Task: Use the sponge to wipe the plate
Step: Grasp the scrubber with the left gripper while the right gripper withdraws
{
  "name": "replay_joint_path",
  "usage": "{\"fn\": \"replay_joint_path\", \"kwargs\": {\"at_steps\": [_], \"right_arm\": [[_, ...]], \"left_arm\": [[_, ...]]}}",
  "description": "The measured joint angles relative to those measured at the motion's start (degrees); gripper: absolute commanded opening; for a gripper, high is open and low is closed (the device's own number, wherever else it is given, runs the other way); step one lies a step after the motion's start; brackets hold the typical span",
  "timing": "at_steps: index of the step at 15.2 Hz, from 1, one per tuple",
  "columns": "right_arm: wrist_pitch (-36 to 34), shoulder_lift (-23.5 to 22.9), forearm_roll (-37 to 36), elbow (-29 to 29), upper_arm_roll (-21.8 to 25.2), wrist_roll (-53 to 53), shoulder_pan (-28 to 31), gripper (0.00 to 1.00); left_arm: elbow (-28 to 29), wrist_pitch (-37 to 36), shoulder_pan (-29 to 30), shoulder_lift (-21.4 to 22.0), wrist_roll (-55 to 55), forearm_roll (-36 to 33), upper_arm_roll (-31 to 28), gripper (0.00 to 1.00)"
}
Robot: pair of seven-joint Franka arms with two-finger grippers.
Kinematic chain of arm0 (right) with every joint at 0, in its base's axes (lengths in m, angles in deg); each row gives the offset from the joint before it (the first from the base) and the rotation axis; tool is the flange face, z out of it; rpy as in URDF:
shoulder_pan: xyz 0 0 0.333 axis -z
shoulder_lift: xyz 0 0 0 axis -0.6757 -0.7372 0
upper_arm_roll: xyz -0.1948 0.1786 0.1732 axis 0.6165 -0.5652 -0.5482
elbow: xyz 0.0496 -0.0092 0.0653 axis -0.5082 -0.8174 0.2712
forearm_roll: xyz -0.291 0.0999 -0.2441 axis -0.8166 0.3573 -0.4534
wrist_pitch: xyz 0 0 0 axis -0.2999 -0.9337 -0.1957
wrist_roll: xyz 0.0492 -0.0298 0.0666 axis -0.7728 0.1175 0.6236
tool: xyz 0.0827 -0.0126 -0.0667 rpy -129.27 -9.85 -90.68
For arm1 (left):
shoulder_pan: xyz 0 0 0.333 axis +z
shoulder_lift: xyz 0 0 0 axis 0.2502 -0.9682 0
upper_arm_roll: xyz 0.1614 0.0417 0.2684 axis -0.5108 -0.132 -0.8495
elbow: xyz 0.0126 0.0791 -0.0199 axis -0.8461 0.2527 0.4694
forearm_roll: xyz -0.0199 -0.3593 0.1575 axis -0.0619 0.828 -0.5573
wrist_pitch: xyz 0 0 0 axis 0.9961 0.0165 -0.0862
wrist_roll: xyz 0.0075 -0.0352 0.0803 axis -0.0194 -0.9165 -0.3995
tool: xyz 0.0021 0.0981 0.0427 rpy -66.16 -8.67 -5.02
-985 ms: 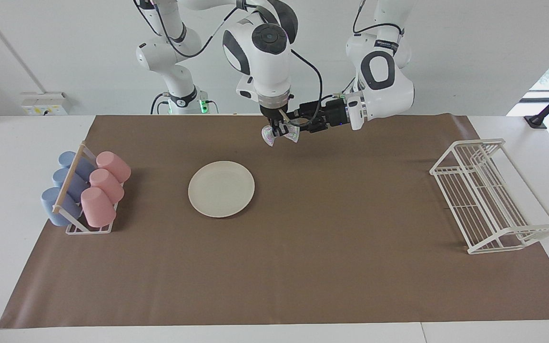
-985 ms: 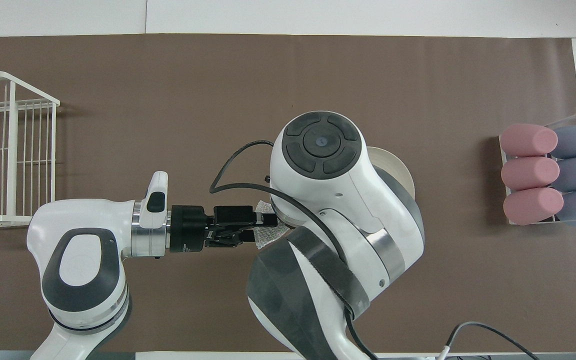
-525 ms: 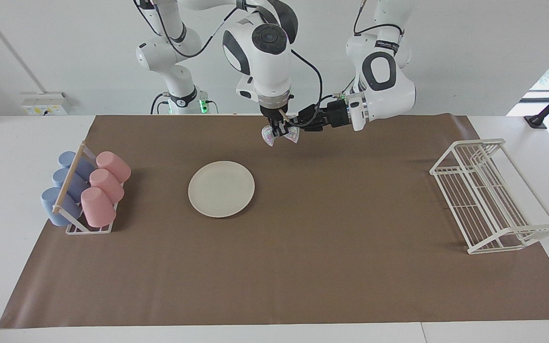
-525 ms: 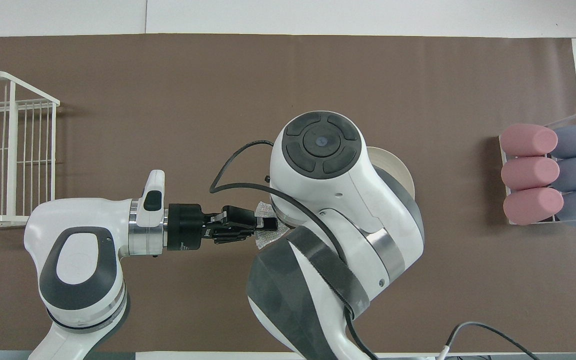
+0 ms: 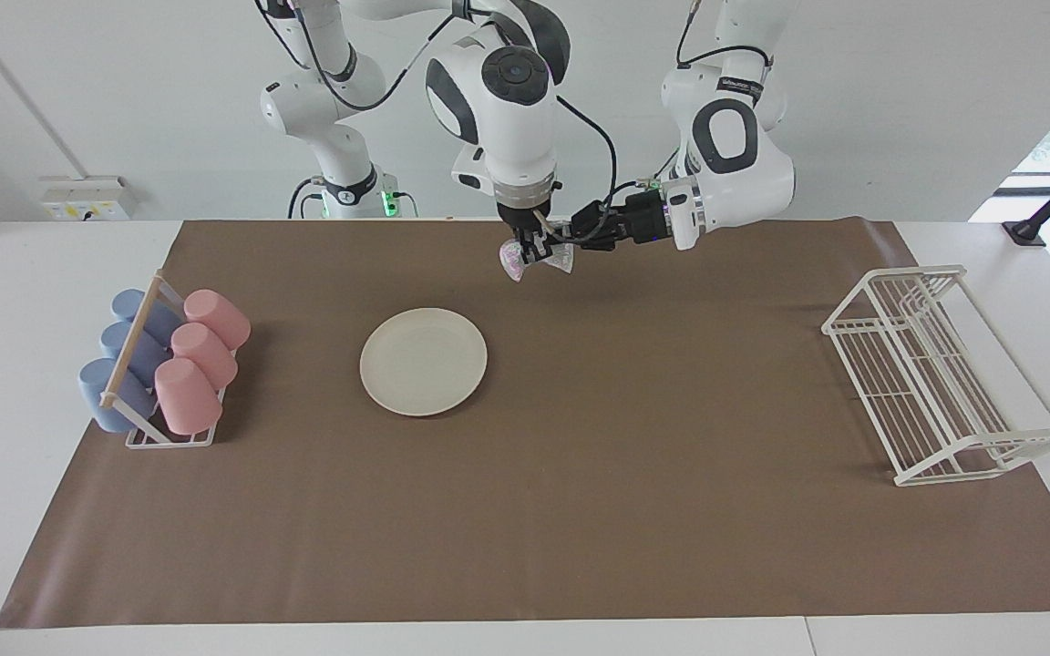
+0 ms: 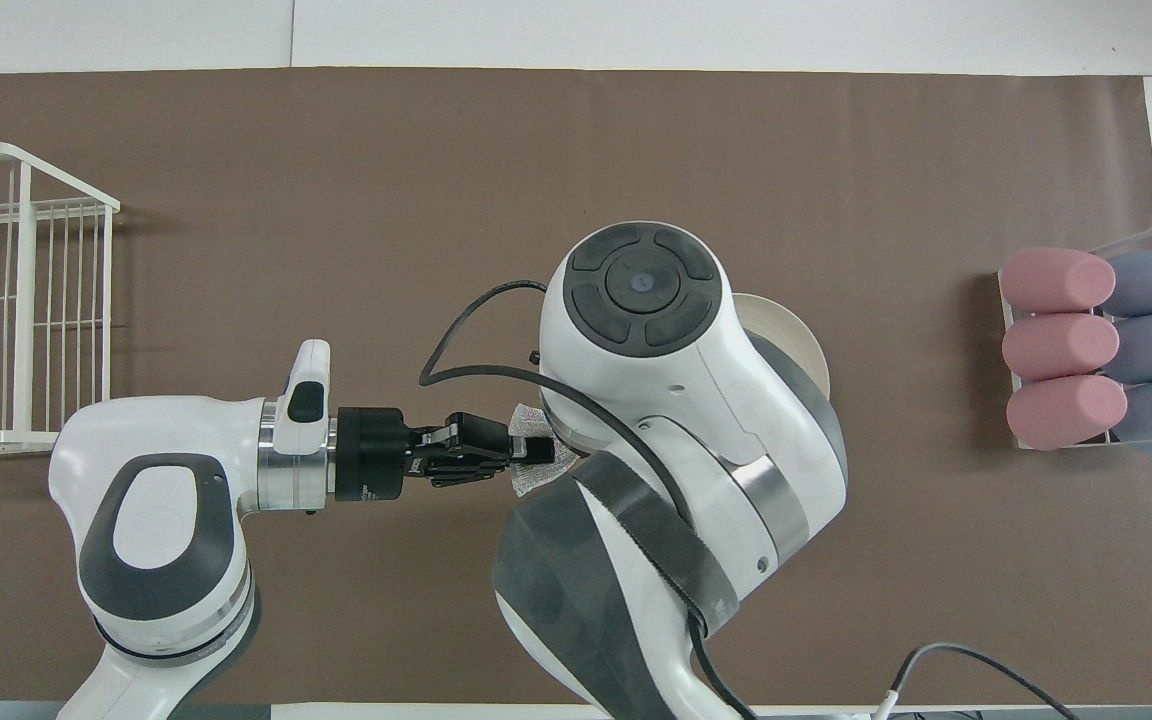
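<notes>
Count: one plate (image 5: 423, 362), frame centre-left. One sponge (image 5: 539, 257), upper centre. Three pink cups (image 5: 200, 358) and three blue cups (image 5: 148, 353) in one cup rack (image 5: 169, 439), left. One white wire rack (image 5: 940, 374), right.

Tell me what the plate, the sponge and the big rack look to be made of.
Plate: likely matte plastic or ceramic, cream-white, no glare. Sponge, held up between the right gripper and left gripper: soft, shiny mesh or foil-like fabric with a crumpled, iridescent look. Rack: thin wire coated white, by its slim straight bars.
</notes>
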Motion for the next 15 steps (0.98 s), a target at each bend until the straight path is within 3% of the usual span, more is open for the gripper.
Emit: {"fn": "replay_joint_path", "kwargs": {"at_steps": [3, 8, 11, 15], "right_arm": [[-0.05, 0.51, 0.00, 0.72, 0.40, 2.10, 1.50, 1.00], [-4.73, 4.34, -0.12, 0.98, 0.81, 27.82, 9.10, 1.00], [-8.20, 5.90, -0.75, 0.73, 1.00, 47.55, 16.03, 1.00], [-12.34, 7.05, -1.85, 0.59, 1.34, 72.45, 27.07, 1.00]], "left_arm": [[0.00, -0.02, 0.17, 0.00, 0.00, 0.05, -0.16, 0.00], [-0.19, -0.36, 3.08, 0.01, 1.01, -1.52, -0.74, 0.00], [-2.28, -0.55, 6.65, 0.14, 6.46, -11.18, -0.93, 0.00], [-10.22, -3.01, 11.17, 0.13, 18.21, -28.23, -1.14, 0.00]]}}
